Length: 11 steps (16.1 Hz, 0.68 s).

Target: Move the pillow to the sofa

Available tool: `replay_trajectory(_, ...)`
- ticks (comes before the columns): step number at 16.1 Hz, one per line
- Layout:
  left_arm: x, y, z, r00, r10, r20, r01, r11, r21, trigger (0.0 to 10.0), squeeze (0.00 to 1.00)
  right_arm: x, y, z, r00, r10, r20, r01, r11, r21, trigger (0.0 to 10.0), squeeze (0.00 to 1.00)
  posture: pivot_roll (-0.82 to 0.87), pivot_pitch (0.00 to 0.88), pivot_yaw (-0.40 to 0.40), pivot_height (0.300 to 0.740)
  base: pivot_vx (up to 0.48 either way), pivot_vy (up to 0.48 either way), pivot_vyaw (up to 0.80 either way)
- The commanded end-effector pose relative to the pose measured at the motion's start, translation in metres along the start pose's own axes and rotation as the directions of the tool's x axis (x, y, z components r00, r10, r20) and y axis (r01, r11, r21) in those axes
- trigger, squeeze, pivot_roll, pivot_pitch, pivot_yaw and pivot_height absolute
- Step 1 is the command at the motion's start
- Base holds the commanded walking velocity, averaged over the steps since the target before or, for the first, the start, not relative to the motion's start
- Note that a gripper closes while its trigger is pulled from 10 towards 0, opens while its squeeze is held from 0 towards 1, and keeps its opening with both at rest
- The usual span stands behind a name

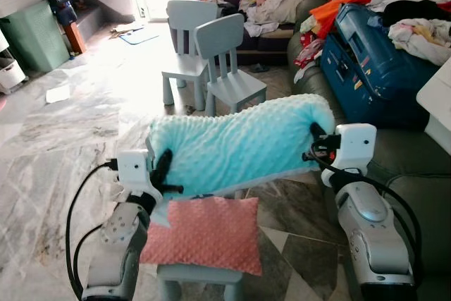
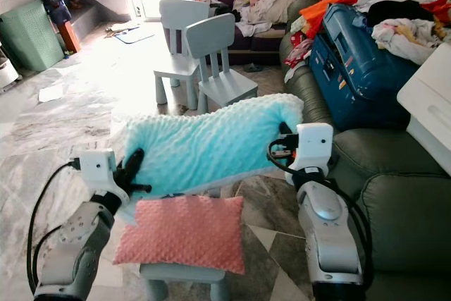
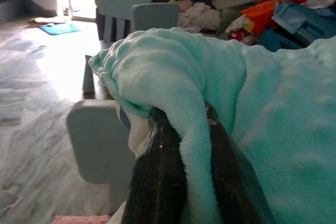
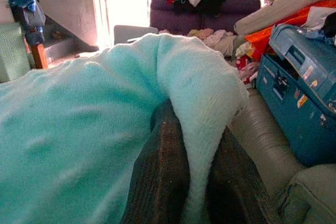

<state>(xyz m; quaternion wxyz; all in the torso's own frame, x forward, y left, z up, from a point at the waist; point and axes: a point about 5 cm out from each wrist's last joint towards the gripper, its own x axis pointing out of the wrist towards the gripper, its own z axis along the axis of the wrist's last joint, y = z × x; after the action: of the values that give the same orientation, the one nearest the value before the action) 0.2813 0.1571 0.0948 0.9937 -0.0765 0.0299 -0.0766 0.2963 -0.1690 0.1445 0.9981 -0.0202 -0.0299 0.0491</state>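
Pillow (image 1: 239, 147): fluffy mint, sagging | left tool (image 1: 163, 171), right tool (image 1: 315, 142): each clamped on an end

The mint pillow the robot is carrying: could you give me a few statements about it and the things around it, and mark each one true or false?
1. Both grippers pinch the mint pillow, the left gripper at one end and the right gripper at the other. True.
2. The pillow already rests on the sofa. False: it is held in the air beside it.
3. A pink pillow lies on a small chair below. True.
4. The blue suitcase stands on the floor. False: it lies on the sofa.
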Motion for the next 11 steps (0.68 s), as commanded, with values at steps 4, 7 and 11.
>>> replay_trajectory(4,0.0036,0.006,0.0021,0.997,0.069,-0.04,-0.069,0.998,0.005,10.0,0.0,0.0015,-0.0009,0.0076,1.0,0.004,0.009,-0.004,1.0,-0.01,10.0,0.0,-0.14,0.0,0.003,0.74,0.0,0.0,-0.72)
replay_trajectory(7,0.0019,0.0048,0.0053,0.999,0.037,-0.028,-0.037,0.999,-0.003,10.0,0.0,-0.0009,-0.0002,0.0072,1.0,0.014,-0.002,-0.014,1.0,-0.015,10.0,0.0,-0.15,0.0,-0.004,0.74,0.0,0.0,-0.77)
replay_trajectory(11,-0.0004,0.0036,0.0063,0.998,0.043,-0.037,-0.045,0.998,-0.043,10.0,0.0,-0.0041,-0.0003,0.0067,1.0,0.02,-0.016,-0.02,1.0,-0.016,10.0,0.0,-0.16,0.0,-0.01,0.74,0.0,0.0,-0.76)
